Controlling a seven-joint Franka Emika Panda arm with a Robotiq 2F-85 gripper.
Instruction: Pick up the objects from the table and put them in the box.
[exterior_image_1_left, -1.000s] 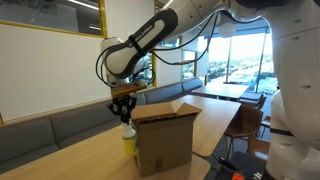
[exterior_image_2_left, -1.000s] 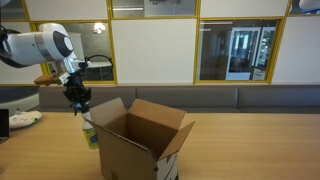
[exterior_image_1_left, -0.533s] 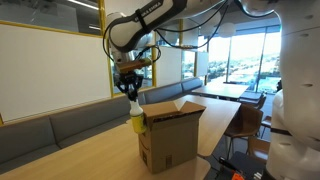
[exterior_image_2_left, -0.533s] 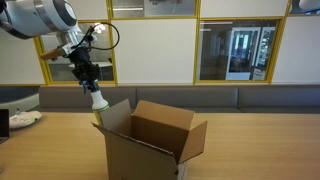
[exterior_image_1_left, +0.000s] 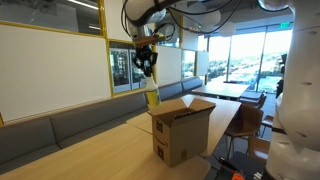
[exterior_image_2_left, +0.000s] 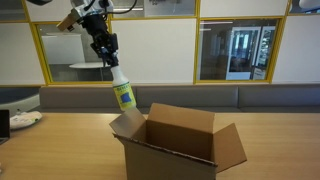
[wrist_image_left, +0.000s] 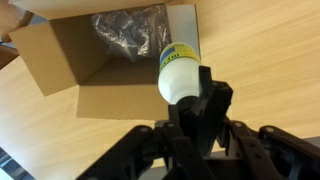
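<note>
The bottle (exterior_image_2_left: 122, 92) has a white upper part and a yellow-green label around its body. The gripper (exterior_image_2_left: 108, 61) holds it by the upper end; the fingers (wrist_image_left: 214, 100) are partly closed and clamped on the white part. In both exterior views the bottle (exterior_image_1_left: 152, 97) hangs in the air above the box (exterior_image_1_left: 181, 131), its lower end right at a flap's edge and well off the table (exterior_image_1_left: 90, 155). In an exterior view it is tilted, with the lower end pointing down toward the box (exterior_image_2_left: 180, 150).

In the wrist view the bottle (wrist_image_left: 180, 72) lies over the edge of the box opening. The box (wrist_image_left: 60, 55) is brown cardboard with its top flaps spread open. It stands on the pale wood-grain table (wrist_image_left: 270, 60). A crumpled clear plastic item (wrist_image_left: 130, 30) lies inside it.

Change from the earlier frames:
- One second ago the bottle was low, just beside the box wall and near the table top.
- Half a second ago it was at the height of the box rim.
- It is now higher, above the open top. The grip is unchanged.
</note>
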